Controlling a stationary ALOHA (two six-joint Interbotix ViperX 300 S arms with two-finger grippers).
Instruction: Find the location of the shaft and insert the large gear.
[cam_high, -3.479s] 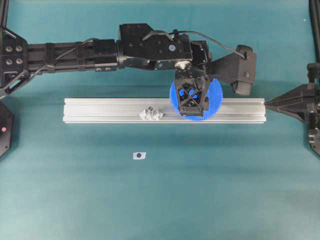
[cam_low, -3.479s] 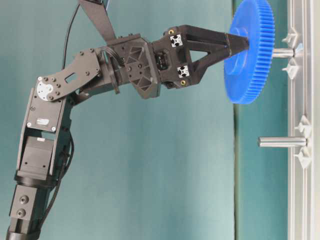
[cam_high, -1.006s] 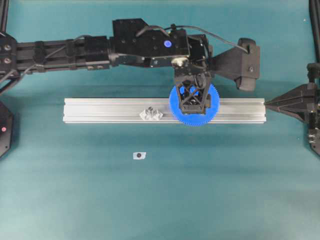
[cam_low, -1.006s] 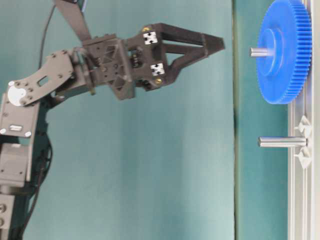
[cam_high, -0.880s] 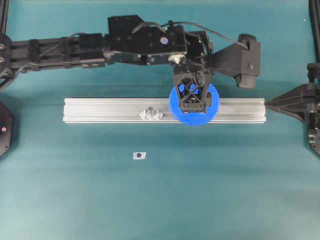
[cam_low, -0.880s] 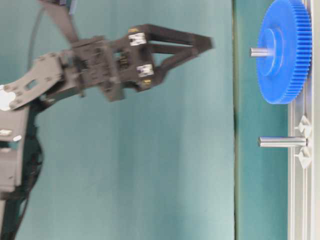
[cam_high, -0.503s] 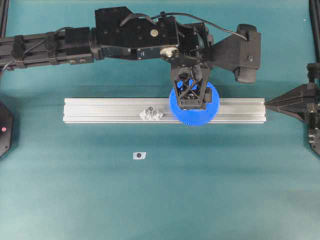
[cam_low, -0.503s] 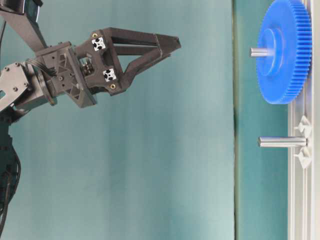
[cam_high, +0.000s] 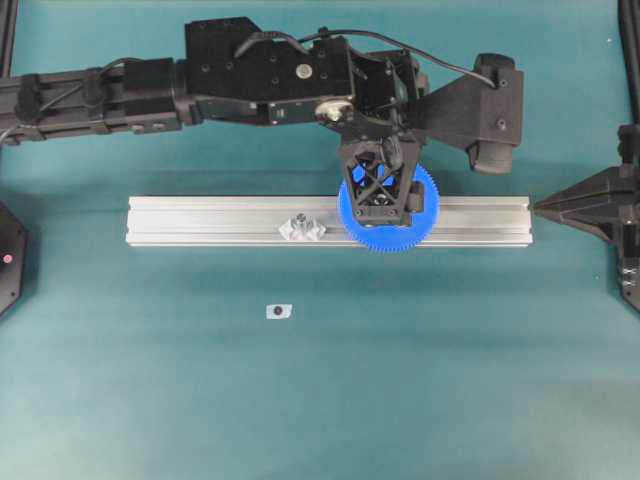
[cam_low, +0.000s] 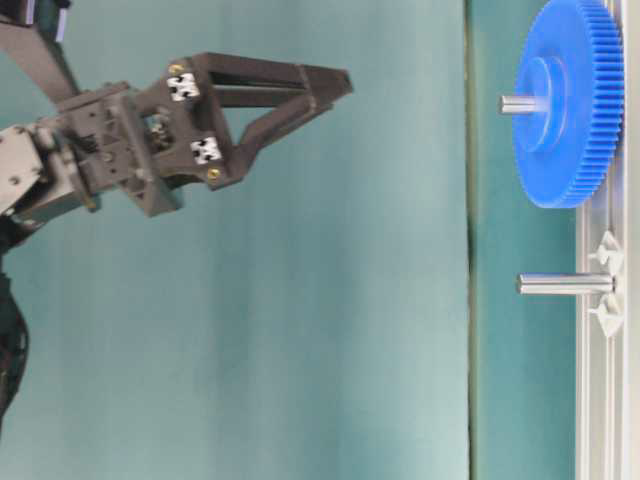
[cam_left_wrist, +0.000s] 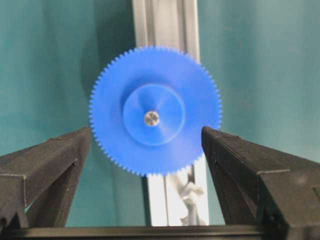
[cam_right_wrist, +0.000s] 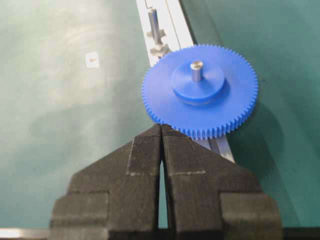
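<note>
Left wrist view: the gear (cam_left_wrist: 155, 111) is sitting threaded on the shaft (cam_left_wrist: 151, 118), dead ahead of the left gripper (cam_left_wrist: 150, 165), whose jaws are gaping wide and holding nothing. Insertion is looking done; only clearing away seems left. Behind, the right gripper (cam_right_wrist: 161, 135) is resting pinched together, empty. Whether the gear is seating flush on the rail (cam_high: 220, 220) is hard to judge; the shaft's base is hiding beneath it.
</note>
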